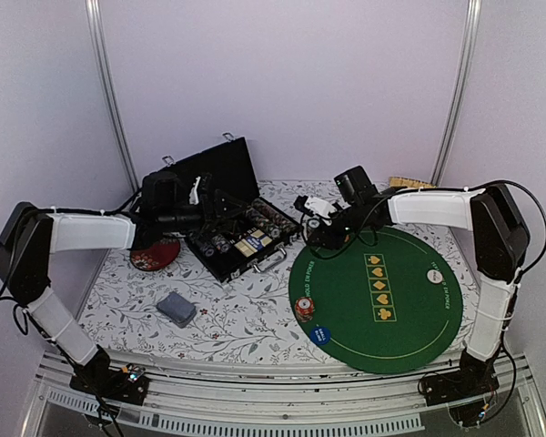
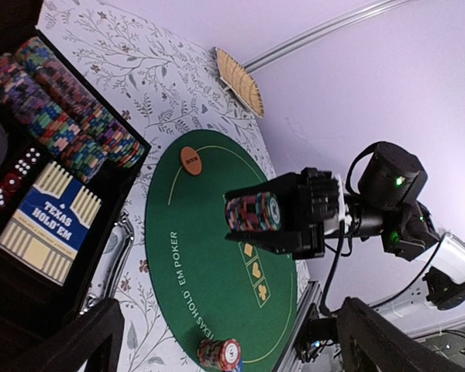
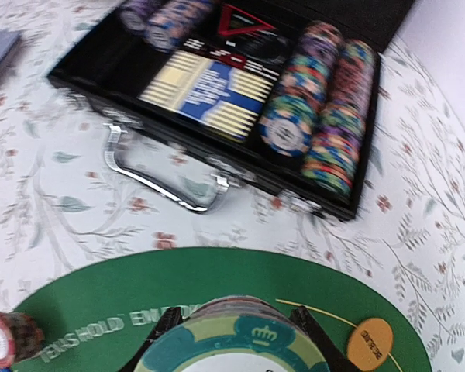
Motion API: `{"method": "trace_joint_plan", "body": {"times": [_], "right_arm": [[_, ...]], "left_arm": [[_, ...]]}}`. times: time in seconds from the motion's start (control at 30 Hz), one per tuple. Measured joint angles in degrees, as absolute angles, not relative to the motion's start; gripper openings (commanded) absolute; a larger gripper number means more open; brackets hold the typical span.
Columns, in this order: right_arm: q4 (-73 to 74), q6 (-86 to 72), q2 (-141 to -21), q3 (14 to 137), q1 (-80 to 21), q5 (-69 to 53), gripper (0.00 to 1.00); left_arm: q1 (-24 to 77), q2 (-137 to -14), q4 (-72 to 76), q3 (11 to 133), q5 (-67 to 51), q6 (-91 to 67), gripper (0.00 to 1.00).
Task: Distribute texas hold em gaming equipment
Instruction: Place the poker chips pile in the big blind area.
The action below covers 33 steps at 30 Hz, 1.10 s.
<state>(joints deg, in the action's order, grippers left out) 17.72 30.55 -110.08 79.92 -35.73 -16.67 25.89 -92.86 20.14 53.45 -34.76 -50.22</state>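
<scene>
My right gripper (image 1: pixel 322 229) is shut on a stack of striped poker chips (image 3: pixel 240 341) and holds it just above the far-left edge of the round green poker mat (image 1: pixel 409 314). The left wrist view shows that stack (image 2: pixel 253 212) lying sideways between the fingers. My left gripper (image 1: pixel 200 205) hovers open over the black case (image 1: pixel 220 164) with nothing between its fingers (image 2: pixel 89 341). Rows of chips (image 2: pixel 58 116) and a boxed deck (image 2: pixel 46 225) fill the case. A short chip stack (image 1: pixel 305 308), a blue button (image 1: pixel 320 334), an orange button (image 3: pixel 370 343) and a white button (image 1: pixel 432 273) lie on the mat. A grey-blue card deck (image 1: pixel 176 308) rests on the cloth.
A round dark-red dish (image 1: pixel 155 255) sits left of the case, under my left arm. The case's chrome handle (image 3: pixel 159 182) faces the mat. A wooden fan-shaped piece (image 1: pixel 409 182) lies at the table's far edge. Red dice (image 2: pixel 12 182) sit in the case.
</scene>
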Motion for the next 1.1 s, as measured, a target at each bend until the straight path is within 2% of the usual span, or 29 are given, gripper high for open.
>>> {"method": "trace_joint_plan", "body": {"times": [0.3, 0.93, 1.1], "right_arm": [[9.8, 24.5, -116.4, 78.3, -31.7, -11.4, 0.02], [9.2, 18.7, -123.7, 81.2, -30.7, -9.1, 0.02], [9.0, 16.7, -123.8, 81.1, -30.7, -9.1, 0.06]], "left_arm": [[24.8, -91.2, 16.0, 49.9, -33.3, -47.1, 0.98], [22.2, -88.0, 12.6, 49.7, -32.2, -43.9, 0.98], [21.9, -88.0, 12.5, 49.7, -32.3, -43.5, 0.98]]}}
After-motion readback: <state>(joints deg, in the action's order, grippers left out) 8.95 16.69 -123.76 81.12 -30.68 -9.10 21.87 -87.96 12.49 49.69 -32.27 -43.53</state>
